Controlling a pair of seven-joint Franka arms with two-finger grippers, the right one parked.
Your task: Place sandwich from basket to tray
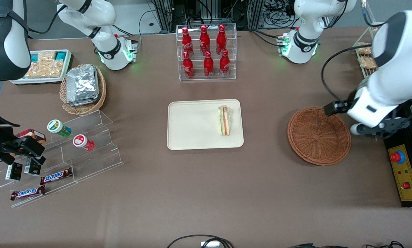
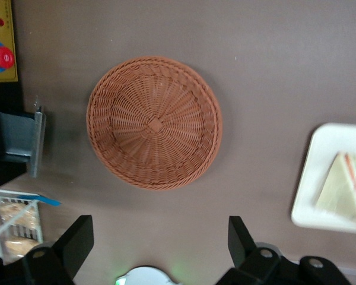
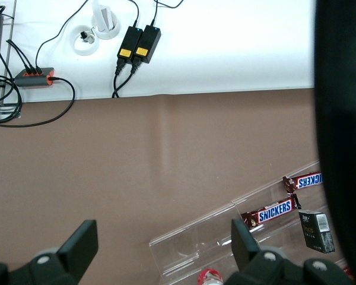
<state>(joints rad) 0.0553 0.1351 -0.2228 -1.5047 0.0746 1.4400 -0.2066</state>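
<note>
The sandwich [image 1: 224, 120], a wrapped white-bread wedge with green, red and orange layers, lies on the cream tray [image 1: 192, 125], near the tray's edge that faces the basket. The round reddish-brown wicker basket [image 1: 319, 135] is empty and stands beside the tray, toward the working arm's end of the table. My left gripper [image 1: 374, 130] hovers high beside the basket's outer rim, open and empty. In the left wrist view the open gripper [image 2: 159, 240] frames bare table, with the basket [image 2: 154, 122], the tray [image 2: 320, 178] and the sandwich [image 2: 344, 187] in sight.
A clear rack of red bottles [image 1: 206, 51] stands farther from the front camera than the tray. A black control box with a red button [image 1: 404, 172] lies beside the basket. A tan basket of foil packets [image 1: 83, 88] and an acrylic snack stand [image 1: 71, 155] lie toward the parked arm's end.
</note>
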